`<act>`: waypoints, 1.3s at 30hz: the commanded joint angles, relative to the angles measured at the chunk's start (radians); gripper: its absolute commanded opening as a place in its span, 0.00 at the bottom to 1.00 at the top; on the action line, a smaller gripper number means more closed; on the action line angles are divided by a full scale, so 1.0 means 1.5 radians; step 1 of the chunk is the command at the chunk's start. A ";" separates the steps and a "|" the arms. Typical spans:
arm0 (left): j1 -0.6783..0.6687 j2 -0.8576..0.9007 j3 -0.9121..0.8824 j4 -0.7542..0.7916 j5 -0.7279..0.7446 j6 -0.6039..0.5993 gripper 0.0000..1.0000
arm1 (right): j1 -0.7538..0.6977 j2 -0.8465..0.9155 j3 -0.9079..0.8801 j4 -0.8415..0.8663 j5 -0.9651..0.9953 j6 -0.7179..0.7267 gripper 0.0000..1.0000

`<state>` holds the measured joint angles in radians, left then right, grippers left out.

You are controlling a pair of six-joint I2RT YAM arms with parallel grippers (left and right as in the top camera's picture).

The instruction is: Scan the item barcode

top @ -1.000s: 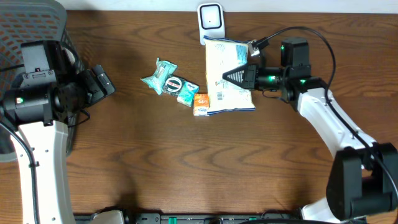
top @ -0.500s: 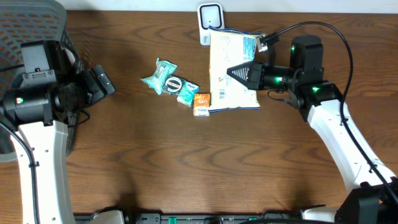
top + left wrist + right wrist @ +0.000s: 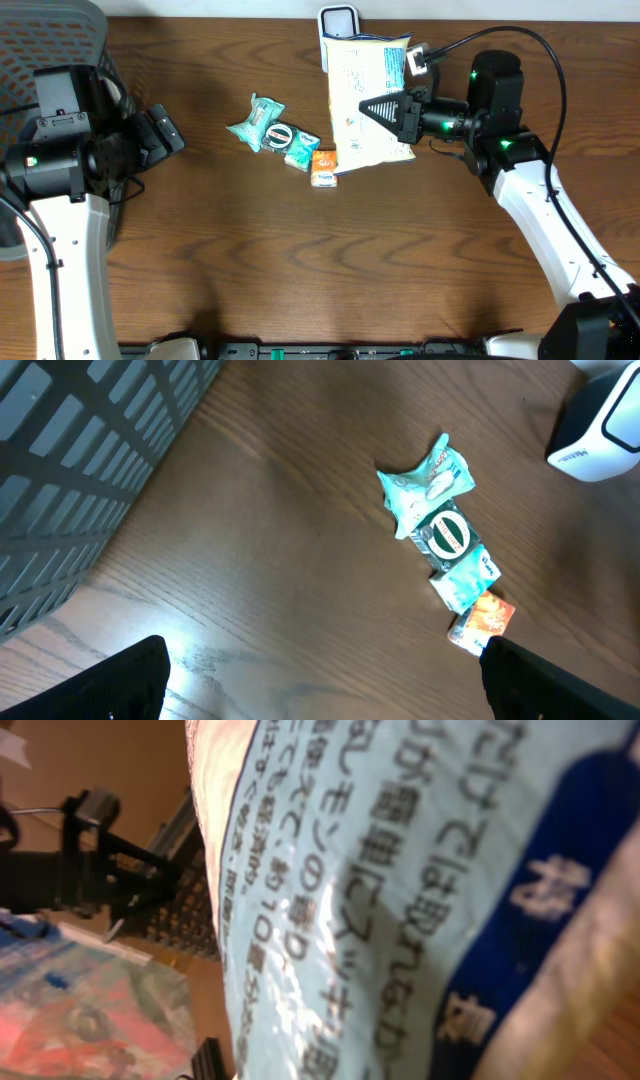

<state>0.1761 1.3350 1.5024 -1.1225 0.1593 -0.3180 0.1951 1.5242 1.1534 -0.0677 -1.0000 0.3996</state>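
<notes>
My right jaws clamped shut on large pale plastic cleaning product bag with blue print (image 3: 355, 75). Bag's top-left corner covers lower part of small white box-shaped scanner (image 3: 338, 27) at far edge of brown wooden worktop (image 3: 300, 260). My left jaws spread wide, empty, near grey mesh basket (image 3: 40, 30). Teal wrappers (image 3: 258, 122) and orange packet (image 3: 323, 165) lie left of bag.
</notes>
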 commanded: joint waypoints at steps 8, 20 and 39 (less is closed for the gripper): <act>0.003 0.002 0.014 -0.002 0.004 -0.001 0.98 | 0.001 -0.013 0.004 0.010 -0.031 0.020 0.01; 0.003 0.002 0.014 -0.002 0.004 -0.001 0.98 | 0.002 -0.013 0.004 0.011 -0.031 0.020 0.01; 0.003 0.002 0.014 -0.002 0.004 -0.001 0.98 | 0.002 -0.013 0.004 -0.001 -0.025 0.020 0.01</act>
<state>0.1761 1.3350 1.5024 -1.1221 0.1593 -0.3180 0.1951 1.5242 1.1534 -0.0666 -1.0172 0.4213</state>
